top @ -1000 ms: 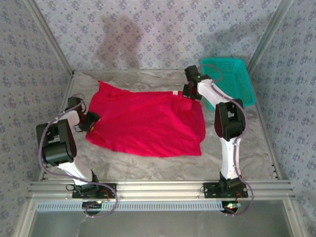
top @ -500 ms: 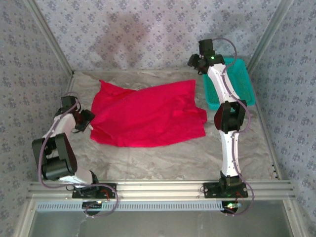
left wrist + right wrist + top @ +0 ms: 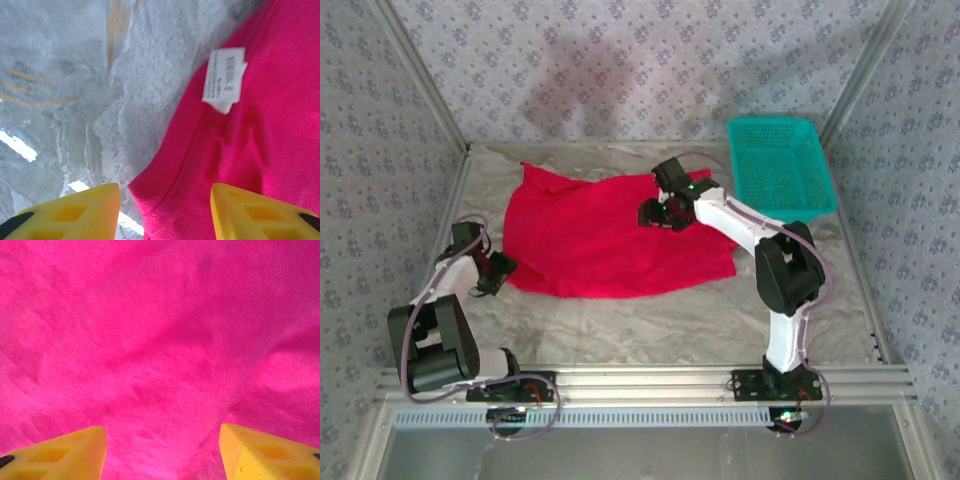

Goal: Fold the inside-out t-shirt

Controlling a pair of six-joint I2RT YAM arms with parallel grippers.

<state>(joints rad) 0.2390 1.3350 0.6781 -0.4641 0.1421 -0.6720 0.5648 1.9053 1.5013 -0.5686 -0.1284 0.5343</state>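
The inside-out t-shirt point(image 3: 590, 235) lies spread and rumpled across the middle of the table, bright red. My left gripper point(image 3: 506, 272) sits low at the shirt's lower left corner. In the left wrist view the left gripper point(image 3: 165, 215) is open, its yellow fingers point(image 3: 75, 210) straddling the shirt's hem point(image 3: 270, 135). A small white tag point(image 3: 224, 80) lies on the cloth ahead of them. My right gripper point(image 3: 655, 213) hovers over the shirt's upper right part. In the right wrist view the right gripper point(image 3: 162, 452) is open, with the red t-shirt point(image 3: 160, 340) below and nothing pinched.
A teal mesh basket point(image 3: 780, 165) stands at the back right corner. A wrinkled grey sheet point(image 3: 650, 320) covers the table, bare along the front and right. Patterned walls and metal frame posts close in the sides and the back.
The right gripper has let go of the shirt, risen toward the basket, then swung down over the shirt's upper right. The cloth still covers about the same area. The left gripper has shifted slightly nearer.
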